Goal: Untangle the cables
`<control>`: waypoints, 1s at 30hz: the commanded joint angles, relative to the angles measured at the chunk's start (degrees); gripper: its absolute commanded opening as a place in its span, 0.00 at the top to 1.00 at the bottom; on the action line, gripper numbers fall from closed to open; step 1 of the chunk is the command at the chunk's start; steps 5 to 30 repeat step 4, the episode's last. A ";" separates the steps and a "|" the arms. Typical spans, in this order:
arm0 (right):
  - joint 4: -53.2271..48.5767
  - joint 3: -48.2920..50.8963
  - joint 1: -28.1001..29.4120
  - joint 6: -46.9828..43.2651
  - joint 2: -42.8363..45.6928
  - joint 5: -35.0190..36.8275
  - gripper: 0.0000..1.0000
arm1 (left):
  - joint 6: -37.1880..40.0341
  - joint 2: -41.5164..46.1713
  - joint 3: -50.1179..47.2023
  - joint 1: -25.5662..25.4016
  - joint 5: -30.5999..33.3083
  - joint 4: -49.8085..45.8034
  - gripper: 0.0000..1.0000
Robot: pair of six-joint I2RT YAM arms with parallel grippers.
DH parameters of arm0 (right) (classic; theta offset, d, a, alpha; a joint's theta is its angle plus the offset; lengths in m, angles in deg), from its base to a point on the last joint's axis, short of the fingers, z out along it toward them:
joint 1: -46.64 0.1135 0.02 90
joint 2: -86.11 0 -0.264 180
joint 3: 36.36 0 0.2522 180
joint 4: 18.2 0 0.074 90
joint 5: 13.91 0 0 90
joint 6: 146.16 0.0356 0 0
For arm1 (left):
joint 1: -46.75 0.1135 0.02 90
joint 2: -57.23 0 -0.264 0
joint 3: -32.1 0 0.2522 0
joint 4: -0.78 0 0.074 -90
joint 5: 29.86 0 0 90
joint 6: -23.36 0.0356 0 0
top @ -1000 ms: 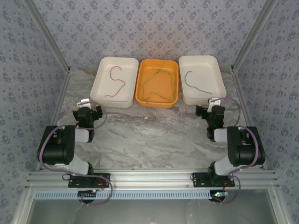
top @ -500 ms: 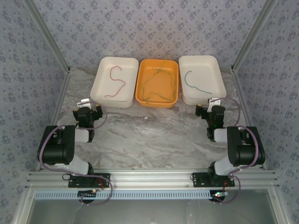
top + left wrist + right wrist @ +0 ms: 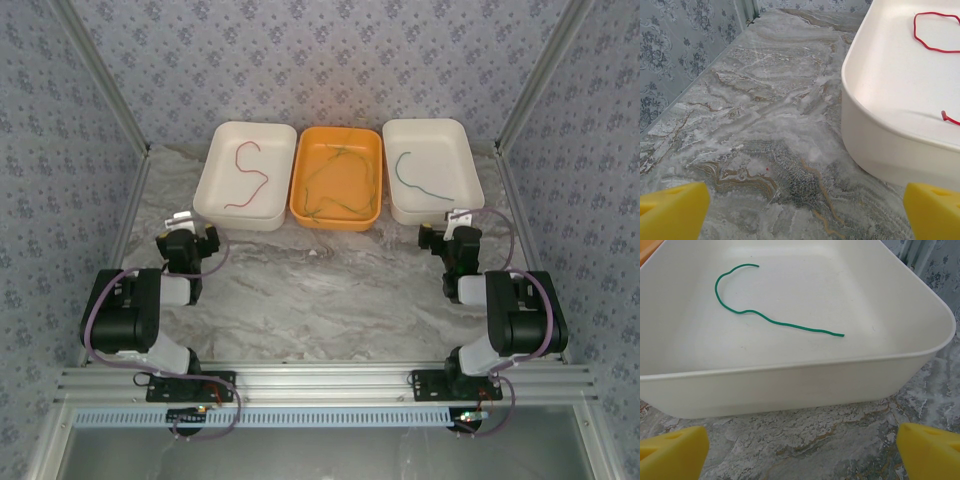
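A red cable lies alone in the left white tray; in the left wrist view the red cable curls inside that tray. Yellow-olive cables lie looped together in the orange tray. A green cable rests in the right white tray, also the green cable in the right wrist view. My left gripper stands open over bare table near the left tray's corner, its yellow fingertips wide apart. My right gripper is open just short of the right tray.
The three trays stand in a row at the back of the marble table. Patterned walls and metal posts close in both sides. A metal rail runs along the near edge by the arm bases.
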 commanded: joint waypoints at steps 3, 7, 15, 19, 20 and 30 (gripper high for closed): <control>-1.06 -0.58 -0.53 -0.95 -0.62 -0.33 0.01 | 0.80 0.43 0.91 0.05 -0.97 -0.08 0.01; -1.01 -0.58 -0.61 -0.95 -0.56 -0.32 0.01 | 0.77 0.42 0.91 0.01 -1.02 -0.04 0.01; -1.01 -0.58 -0.61 -0.95 -0.56 -0.32 0.01 | 0.77 0.42 0.91 0.01 -1.02 -0.04 0.01; -1.01 -0.58 -0.61 -0.95 -0.56 -0.32 0.01 | 0.77 0.42 0.91 0.01 -1.02 -0.04 0.01; -1.01 -0.58 -0.61 -0.95 -0.56 -0.32 0.01 | 0.77 0.42 0.91 0.01 -1.02 -0.04 0.01; -1.01 -0.58 -0.61 -0.95 -0.56 -0.32 0.01 | 0.77 0.42 0.91 0.01 -1.02 -0.04 0.01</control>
